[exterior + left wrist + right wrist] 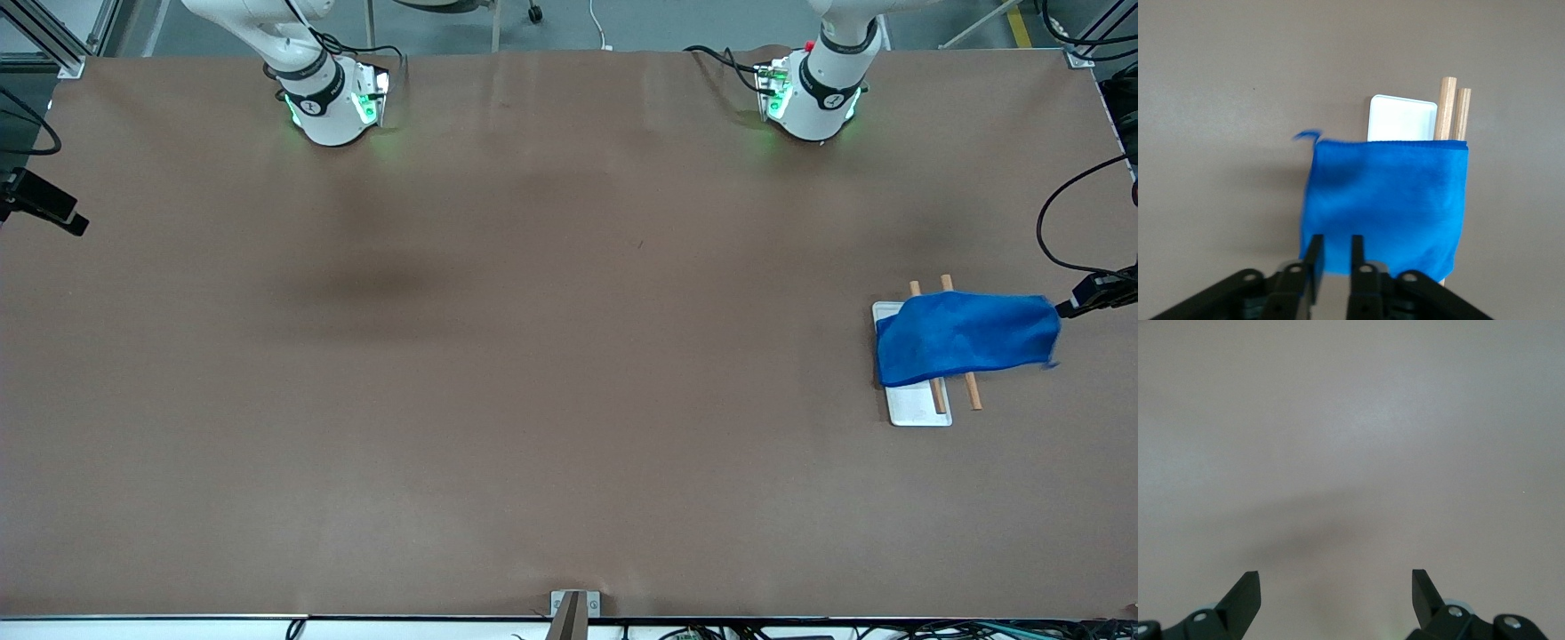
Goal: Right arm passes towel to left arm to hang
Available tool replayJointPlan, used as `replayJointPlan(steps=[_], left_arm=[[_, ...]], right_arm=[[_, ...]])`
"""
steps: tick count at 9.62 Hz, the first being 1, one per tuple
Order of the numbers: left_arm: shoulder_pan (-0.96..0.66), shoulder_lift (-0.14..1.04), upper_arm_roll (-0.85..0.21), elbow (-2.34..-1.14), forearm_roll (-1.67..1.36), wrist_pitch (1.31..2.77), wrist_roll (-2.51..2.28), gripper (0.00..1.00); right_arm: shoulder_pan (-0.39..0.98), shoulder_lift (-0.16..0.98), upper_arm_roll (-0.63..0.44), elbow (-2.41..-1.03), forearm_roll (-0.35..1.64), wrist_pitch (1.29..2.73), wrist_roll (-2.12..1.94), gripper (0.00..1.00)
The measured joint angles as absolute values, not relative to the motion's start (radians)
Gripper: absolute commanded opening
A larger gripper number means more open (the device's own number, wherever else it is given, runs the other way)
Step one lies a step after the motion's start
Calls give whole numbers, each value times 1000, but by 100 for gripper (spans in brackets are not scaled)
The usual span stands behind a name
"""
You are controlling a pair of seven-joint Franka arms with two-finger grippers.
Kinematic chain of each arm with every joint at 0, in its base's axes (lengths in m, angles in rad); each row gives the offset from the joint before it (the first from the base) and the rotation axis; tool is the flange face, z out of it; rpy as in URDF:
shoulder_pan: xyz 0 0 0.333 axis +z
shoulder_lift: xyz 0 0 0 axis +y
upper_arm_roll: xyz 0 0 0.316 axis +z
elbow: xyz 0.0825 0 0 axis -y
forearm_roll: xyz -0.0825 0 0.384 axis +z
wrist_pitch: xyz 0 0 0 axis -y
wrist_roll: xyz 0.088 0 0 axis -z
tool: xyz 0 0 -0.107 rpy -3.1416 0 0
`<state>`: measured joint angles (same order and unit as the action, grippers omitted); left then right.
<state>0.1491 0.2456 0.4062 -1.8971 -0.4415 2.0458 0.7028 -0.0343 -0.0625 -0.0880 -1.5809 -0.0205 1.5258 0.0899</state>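
- Two black fingers (1315,257) of the left gripper (1335,243) stand a narrow gap apart, slightly open. Nothing is pinched between them.
- Their tips sit at the lower edge of the towel (1385,200), and blue cloth shows through the gap.
- Both fingers of the right gripper (1336,577) are spread wide. They hold nothing and hang over bare brown table (1351,440).
- Royal-blue cloth of the towel is draped over two wooden rods (1453,107), whose ends stick out past its folded top edge.
- One small loop (1306,135) juts from a corner of the towel.
- One white tray (1401,119) lies under the rods, partly covered by the cloth.
- At mid-height of the front view, the towel (965,338) lies near the frame's edge, toward the left arm's end of the table. The rods (972,391) and tray (920,409) poke out from its lower edge.
- Along the top of that frame stand the right arm (324,98) and the left arm (818,89). Only their white bases with green lights show there.
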Motion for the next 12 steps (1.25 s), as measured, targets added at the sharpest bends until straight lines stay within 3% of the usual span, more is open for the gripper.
replayJointPlan(steps=[2, 5, 10, 12], left_arm=[[149, 245, 420, -1887, -441, 2053, 726, 100], [142, 206, 365, -1868, -397, 2078, 682, 100], [124, -27, 18, -1881, -25, 1957, 200, 100], [96, -76, -47, -1851, -18, 1881, 103, 100]], right_arm=[[-31, -68, -90, -1502, -20, 1424, 90, 100], [-28, -59, -92, -1491, -21, 1436, 90, 100], [-28, -46, -97, -1511, -20, 1456, 90, 100], [-28, -46, -98, -1511, -20, 1469, 90, 100]])
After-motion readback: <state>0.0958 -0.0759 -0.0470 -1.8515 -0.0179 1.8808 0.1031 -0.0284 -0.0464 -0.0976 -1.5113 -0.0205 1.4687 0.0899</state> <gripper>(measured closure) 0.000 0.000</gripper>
